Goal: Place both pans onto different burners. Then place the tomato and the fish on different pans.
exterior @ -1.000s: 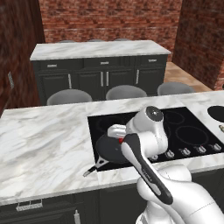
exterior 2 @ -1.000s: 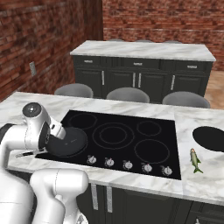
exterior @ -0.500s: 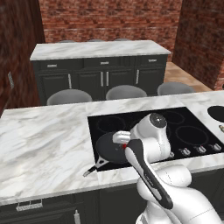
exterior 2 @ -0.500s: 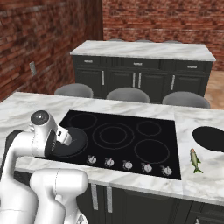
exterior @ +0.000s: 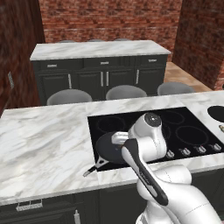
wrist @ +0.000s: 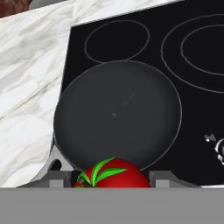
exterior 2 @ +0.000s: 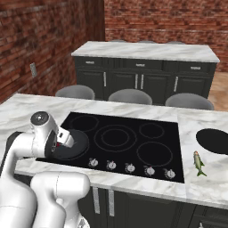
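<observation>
1. The gripper point(wrist: 112, 186) sits low in the hand view, and a red tomato point(wrist: 111, 174) with its green stem fills the gap between the two dark finger tips point(wrist: 59, 180), so the jaws stand partway closed around it and carry it.
2. In the right base view the gripper point(exterior 2: 60, 141) hangs over the near left part of the cooktop point(exterior 2: 133, 147), a spot of red just showing beside the white hand.
3. Right under the tomato lies a black frying pan point(wrist: 118, 116), which sits on the front left burner of the glass cooktop point(wrist: 192, 131); the tomato hovers above the pan's near rim, and I cannot tell whether it touches the pan.
4. From the left base view that pan point(exterior: 109, 148) shows at the front left corner of the cooktop point(exterior: 192, 131), its thin handle pointing out over the marble counter point(exterior: 43, 140) toward the near left.
5. A second pan point(exterior 2: 213, 140) rests on the marble counter point(exterior 2: 196, 187) to the right of the cooktop, well apart from the gripper.
6. The fish point(exterior 2: 198, 163) lies on the same counter just in front of that second pan, near the cooktop's right edge.
7. A small ring burner point(wrist: 116, 40) lies just beyond the pan, and a larger one point(wrist: 199, 50) lies to its right.
</observation>
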Tool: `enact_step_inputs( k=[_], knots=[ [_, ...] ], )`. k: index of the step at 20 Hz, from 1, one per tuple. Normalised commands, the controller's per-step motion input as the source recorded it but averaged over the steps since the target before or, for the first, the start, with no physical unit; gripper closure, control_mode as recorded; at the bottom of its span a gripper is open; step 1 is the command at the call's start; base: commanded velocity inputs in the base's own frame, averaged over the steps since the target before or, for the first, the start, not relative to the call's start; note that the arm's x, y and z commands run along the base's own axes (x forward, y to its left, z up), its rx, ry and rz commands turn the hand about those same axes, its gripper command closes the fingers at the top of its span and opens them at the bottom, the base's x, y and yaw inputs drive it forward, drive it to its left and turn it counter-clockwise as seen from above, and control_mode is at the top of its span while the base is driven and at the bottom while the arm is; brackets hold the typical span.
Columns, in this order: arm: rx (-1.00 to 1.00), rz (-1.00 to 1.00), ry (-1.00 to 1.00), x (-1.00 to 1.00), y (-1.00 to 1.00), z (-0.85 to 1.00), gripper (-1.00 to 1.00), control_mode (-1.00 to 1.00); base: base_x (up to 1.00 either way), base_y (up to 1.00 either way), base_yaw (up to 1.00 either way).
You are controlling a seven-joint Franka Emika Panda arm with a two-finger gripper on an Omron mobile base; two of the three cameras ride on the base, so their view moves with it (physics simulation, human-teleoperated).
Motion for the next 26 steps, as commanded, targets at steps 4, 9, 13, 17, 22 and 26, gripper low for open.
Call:
enact_step_inputs(
  k=[4,9,13,17,22,26],
  knots=[
    [0.0,0.0,0.0,0.22,-0.11,-0.41,1.0,-1.0,0.0,0.0,0.0],
    [0.0,0.0,0.0,0.24,-0.08,-0.48,1.0,-1.0,0.0,0.0,0.0],
    [0.0,0.0,0.0,0.25,-0.03,-0.56,1.0,-1.0,0.0,0.0,0.0],
    [0.0,0.0,0.0,0.13,0.0,-0.64,1.0,-1.0,0.0,0.0,0.0],
    [0.0,0.0,-0.01,0.11,-0.05,-0.48,1.0,-1.0,0.0,0.0,0.0],
    [0.0,0.0,-0.01,0.13,-0.11,-0.5,1.0,-1.0,0.0,0.0,0.0]
  ],
)
